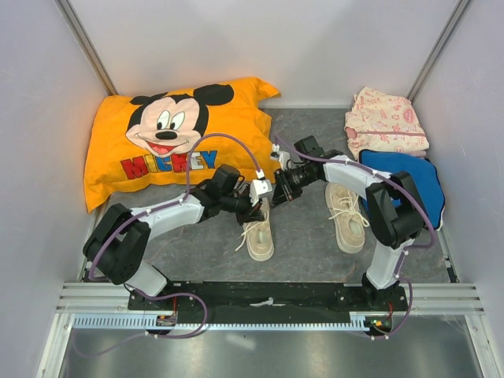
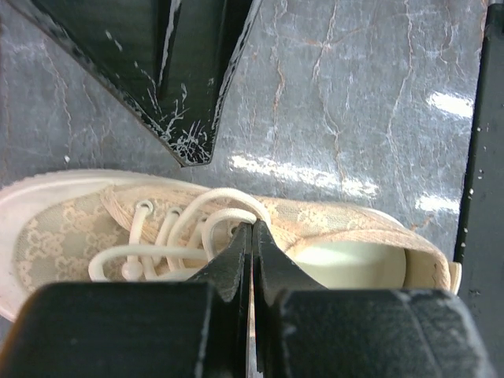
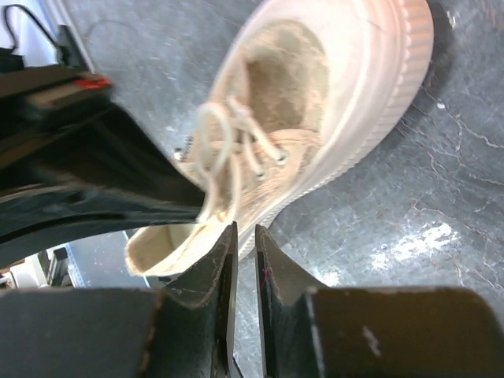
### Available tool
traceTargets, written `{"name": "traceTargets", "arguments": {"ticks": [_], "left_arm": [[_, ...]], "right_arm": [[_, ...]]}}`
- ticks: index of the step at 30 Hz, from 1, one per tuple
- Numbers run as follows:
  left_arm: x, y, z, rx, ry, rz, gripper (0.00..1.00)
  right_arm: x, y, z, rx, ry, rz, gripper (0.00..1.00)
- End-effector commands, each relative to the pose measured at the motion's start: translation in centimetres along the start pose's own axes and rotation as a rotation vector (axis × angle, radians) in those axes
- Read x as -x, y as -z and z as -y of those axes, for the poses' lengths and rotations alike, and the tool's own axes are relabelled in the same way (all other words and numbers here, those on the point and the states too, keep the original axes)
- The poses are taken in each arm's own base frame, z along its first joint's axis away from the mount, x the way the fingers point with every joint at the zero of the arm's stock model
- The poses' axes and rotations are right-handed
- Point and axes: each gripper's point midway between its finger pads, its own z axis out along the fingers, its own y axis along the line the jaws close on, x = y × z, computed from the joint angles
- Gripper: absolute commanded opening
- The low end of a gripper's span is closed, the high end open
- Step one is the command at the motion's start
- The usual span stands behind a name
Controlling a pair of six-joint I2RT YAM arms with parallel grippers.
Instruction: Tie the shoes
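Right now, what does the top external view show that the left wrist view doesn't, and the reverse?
Only top external: the Mickey pillow, the second shoe off to the right, and the folded clothes in the far corner. Only left wrist: the left shoe close up, its woven pattern and eyelets, with the left tool shut right at the laces. Both: that same shoe lying on the grey marbled table.
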Motion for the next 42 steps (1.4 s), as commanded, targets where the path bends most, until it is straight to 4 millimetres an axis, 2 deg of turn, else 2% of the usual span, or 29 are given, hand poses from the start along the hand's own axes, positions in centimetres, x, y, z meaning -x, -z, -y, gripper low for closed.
{"name": "traceTargets", "arguments": {"ticks": [1,6,13,21,28,30,36,42], "left_arm": [[1.3,1.2,0.2,-0.007,0.003,0.008,0.02],[0.7,1.6,0.9,-0.035,0.013,-0.03,0.01],[0.2,1.2,0.8,-0.052,0.053,-0.069,0.02],[-0.1,0.9,0.3,-0.051,0.06,-0.094,0.02],[0.2,1.2,0.6,-0.065,0.045,-0.093,0.02],[0.4,1.2,0.5,-0.065,0.038,-0.092,0.02],[0.1,1.2,0.7,-0.087,0.049,-0.121,0.02],[-0.2,1.3,0.5,-0.089,0.05,-0.153,0.02]], "right_arm": [[0.1,-1.4,1.0,-0.034,-0.008,-0.007,0.19],[-0.6,-2.7,1.6,-0.038,-0.024,-0.037,0.17],[0.4,-3.2,-0.2,0.061,-0.026,-0.009,0.17],[0.0,-2.7,-2.0,0.146,-0.031,-0.019,0.17],[-1.6,-2.3,-0.9,0.109,-0.048,-0.055,0.17],[-1.9,-2.5,-1.1,0.134,-0.054,-0.064,0.17],[-1.4,-2.2,-2.4,0.2,-0.042,-0.057,0.2],[-1.3,-2.0,-2.7,0.224,-0.042,-0.056,0.22]]}}
